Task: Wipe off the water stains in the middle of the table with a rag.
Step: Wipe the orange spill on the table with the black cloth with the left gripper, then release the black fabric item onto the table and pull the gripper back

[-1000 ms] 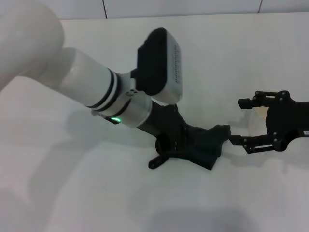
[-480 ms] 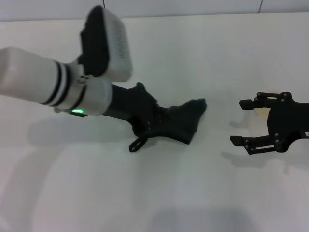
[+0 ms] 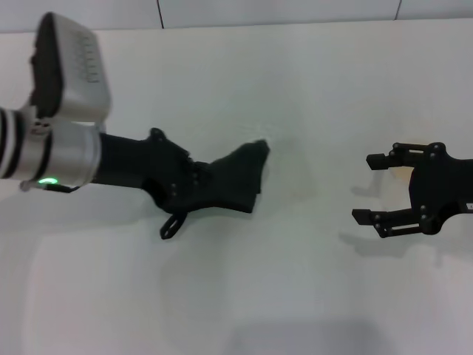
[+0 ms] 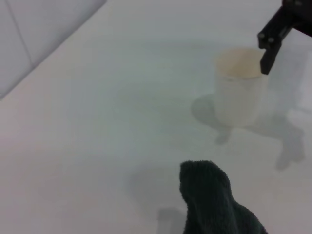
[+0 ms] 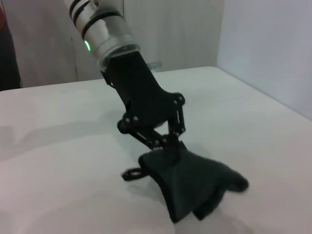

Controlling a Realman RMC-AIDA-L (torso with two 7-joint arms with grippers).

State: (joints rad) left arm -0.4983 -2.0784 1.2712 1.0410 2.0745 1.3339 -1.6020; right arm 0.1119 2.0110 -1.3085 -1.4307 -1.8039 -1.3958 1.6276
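**Dark rag carried above a white table**

Dark cloth, the rag [image 3: 235,185], hangs above the table [image 3: 244,296], pinched in the left claw [image 3: 194,191] left of centre. No orange-brown blotch shows anywhere, so the stain looks wiped or hidden. The right claw [image 3: 367,186] hovers wide apart at the right, bracketing a paper cup [image 4: 237,92]. A risk: a broad sweep could carry the cloth's loose end into that cup. Beyond, the smooth top meets pale wall panels.
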